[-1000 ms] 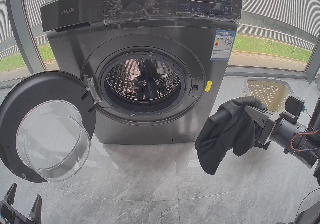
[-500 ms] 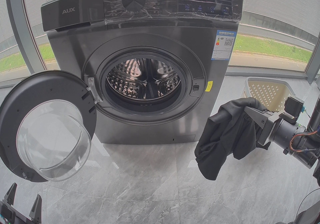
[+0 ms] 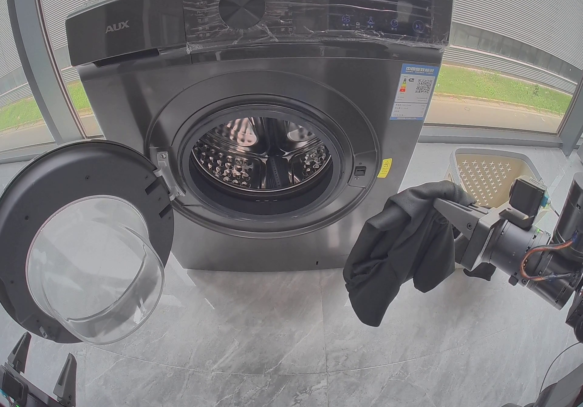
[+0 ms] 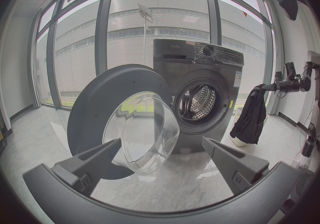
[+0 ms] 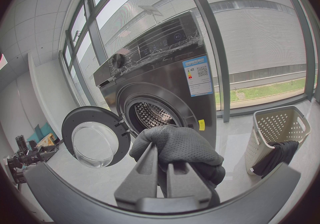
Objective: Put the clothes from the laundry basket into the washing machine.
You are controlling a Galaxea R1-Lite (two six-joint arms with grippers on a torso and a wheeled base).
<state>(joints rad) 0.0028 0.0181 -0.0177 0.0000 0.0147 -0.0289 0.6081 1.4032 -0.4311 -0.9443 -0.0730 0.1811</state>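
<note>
Now the right gripper [image 3: 448, 211] pinches the dark garment [image 3: 395, 247], which hangs downward. The drum opening [image 3: 261, 162] lies leftward, slightly higher.

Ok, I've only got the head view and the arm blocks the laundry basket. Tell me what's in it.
Observer: Right wrist view: a second garment is draped over the laundry basket rim.
Operator: Confirm the grip.
Observer: The right gripper has its jaws shut on the held garment, cloth bunched over them.
Operator: Report the left arm.
Observer: Left wrist view: the left gripper has its jaws wide open, empty, facing the open door.
</note>
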